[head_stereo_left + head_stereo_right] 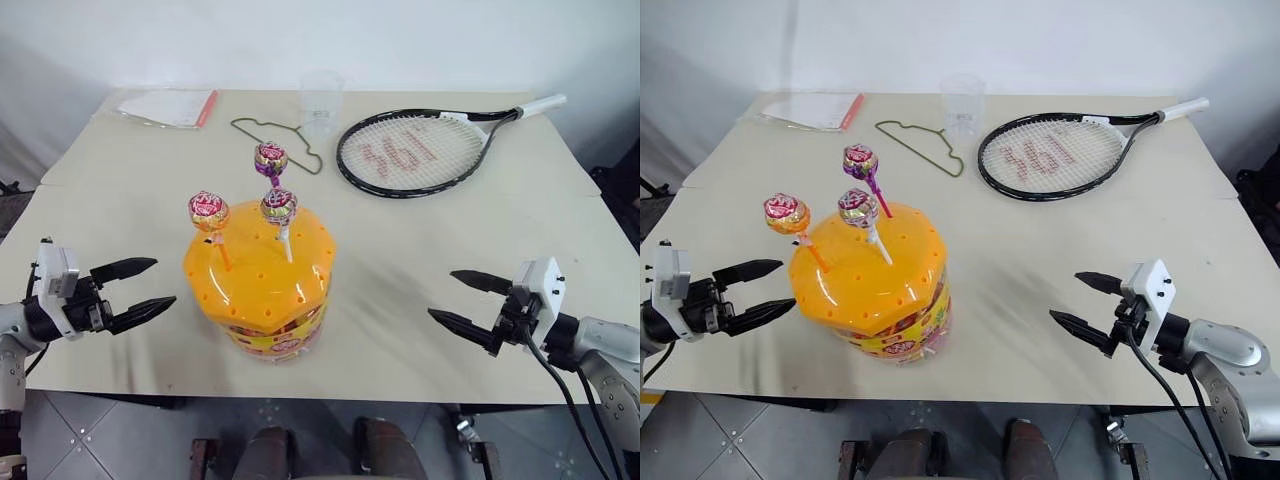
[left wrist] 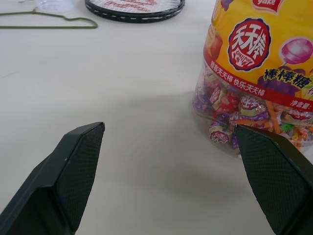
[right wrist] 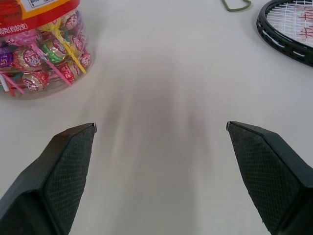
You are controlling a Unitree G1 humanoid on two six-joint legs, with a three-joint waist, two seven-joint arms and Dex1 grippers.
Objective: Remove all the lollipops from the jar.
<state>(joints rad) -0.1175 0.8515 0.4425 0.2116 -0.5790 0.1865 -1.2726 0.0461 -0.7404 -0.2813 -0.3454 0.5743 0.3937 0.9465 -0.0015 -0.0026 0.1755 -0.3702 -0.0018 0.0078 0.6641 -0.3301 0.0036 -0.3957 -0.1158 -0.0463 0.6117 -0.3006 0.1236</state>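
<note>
Lollipops: three stand with their sticks in holes of the jar [image 1: 260,285] lid, between the two tools and above their level; none is out yet.
Pink lollipop [image 1: 208,211]: on an orange stick, nearest the left tool [image 1: 148,285]; long axis leans up and toward that tool.
Purple-stick lollipop [image 1: 270,158]: at the far side of the lid; its stick rises steeply, head tipped slightly to the left.
White-stick lollipop [image 1: 279,205]: mid-lid, close to upright, head tipped a little away from the right tool [image 1: 461,297].
Jar: on the surface [image 1: 400,250], just beside the left tool and well apart from the right one.
Left tool: fingers spread wide, empty, aimed at the jar's side.
Right tool: fingers spread wide, empty, low over the surface.
Risk: a pull across a stick's lean could jam it in its hole and tip or drag the jar.
Risk: heads crowd together, so closing on one may knock another.
Beyond: hanger [image 1: 280,140], cup [image 1: 321,100] and racket [image 1: 420,150] lie far behind.
</note>
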